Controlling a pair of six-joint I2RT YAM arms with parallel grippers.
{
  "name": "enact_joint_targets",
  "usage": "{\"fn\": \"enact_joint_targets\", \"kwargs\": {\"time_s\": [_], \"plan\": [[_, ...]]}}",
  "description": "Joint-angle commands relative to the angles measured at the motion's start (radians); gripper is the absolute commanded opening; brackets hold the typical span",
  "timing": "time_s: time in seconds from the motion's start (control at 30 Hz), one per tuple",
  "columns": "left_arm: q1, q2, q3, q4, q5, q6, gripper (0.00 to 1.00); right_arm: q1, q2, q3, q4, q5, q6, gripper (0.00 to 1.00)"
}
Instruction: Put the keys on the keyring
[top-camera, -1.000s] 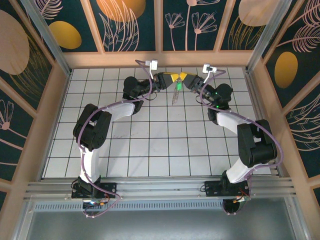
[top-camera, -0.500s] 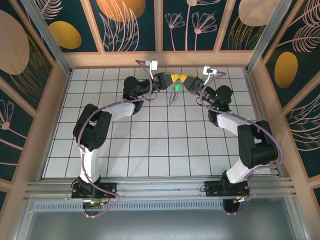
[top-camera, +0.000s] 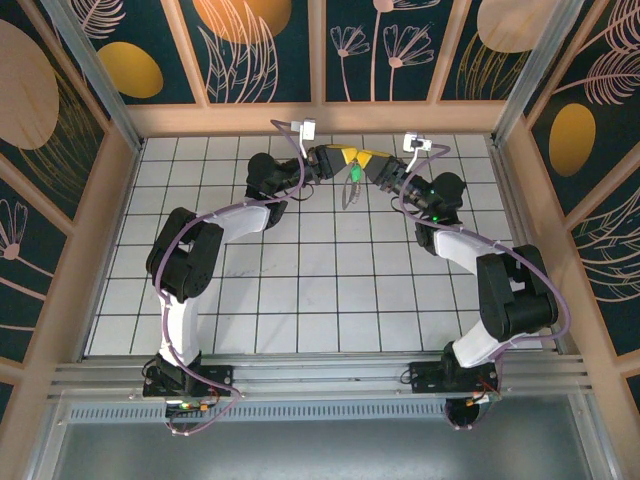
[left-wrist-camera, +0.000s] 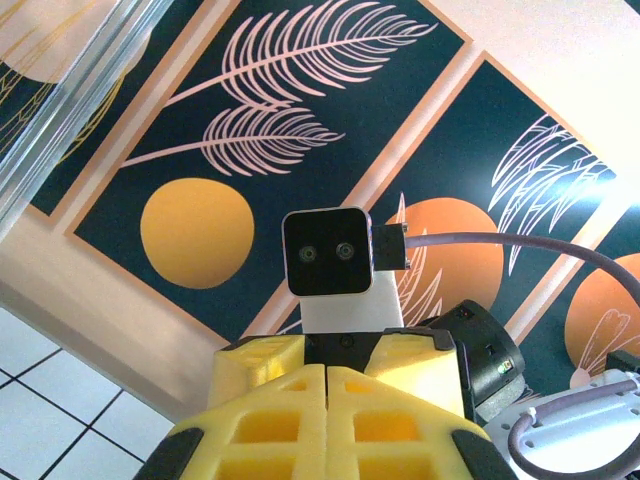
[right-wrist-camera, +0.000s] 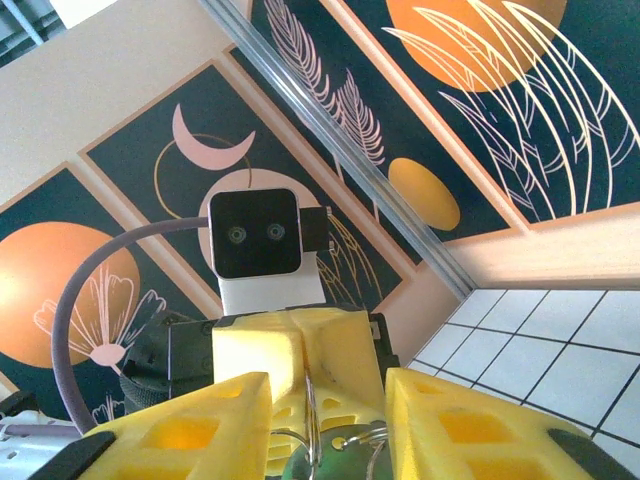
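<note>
Our left pincer (left-wrist-camera: 328, 375) is pinched tight on the keyring (right-wrist-camera: 311, 415), holding it up over the far side of the table (top-camera: 300, 300). The right pincer (right-wrist-camera: 328, 390) stands part open around the keyring and its green tag; it holds nothing yet, but it is about to close on the keyring to take it from the left pincer.

We see a robot test cell, a lab rig rather than a home: a white gridded table (top-camera: 320, 300) boxed in by wood-framed panels (top-camera: 250, 60) printed with leaves and orange discs, with the left arm (top-camera: 185, 260) and right arm (top-camera: 510, 290) bolted to aluminium rails (top-camera: 320, 372) at its near edge.
</note>
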Motion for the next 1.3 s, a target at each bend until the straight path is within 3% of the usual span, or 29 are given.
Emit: {"fn": "enact_joint_targets", "kwargs": {"time_s": [0.0, 0.43, 0.6, 0.73, 0.83, 1.27], "plan": [[-0.006, -0.024, 0.016, 0.059, -0.013, 0.003, 0.0, 0.012, 0.001, 0.006, 0.047, -0.021, -0.009, 0.33], [-0.008, -0.031, 0.004, 0.067, -0.008, 0.001, 0.0, 0.01, 0.04, 0.045, 0.06, -0.037, 0.013, 0.0], [-0.006, -0.035, -0.002, 0.046, -0.005, 0.008, 0.0, -0.016, 0.037, 0.043, 0.012, -0.059, -0.019, 0.0], [0.014, -0.063, -0.021, -0.006, -0.014, 0.048, 0.22, -0.064, 0.037, 0.046, -0.043, -0.115, -0.051, 0.0], [0.044, -0.085, -0.04, -0.022, -0.012, 0.06, 0.32, -0.099, 0.031, 0.048, -0.098, -0.172, -0.092, 0.0], [0.087, -0.079, 0.038, -0.386, 0.107, 0.309, 0.42, -0.142, 0.03, 0.16, -0.495, -0.398, -0.384, 0.0]]}}
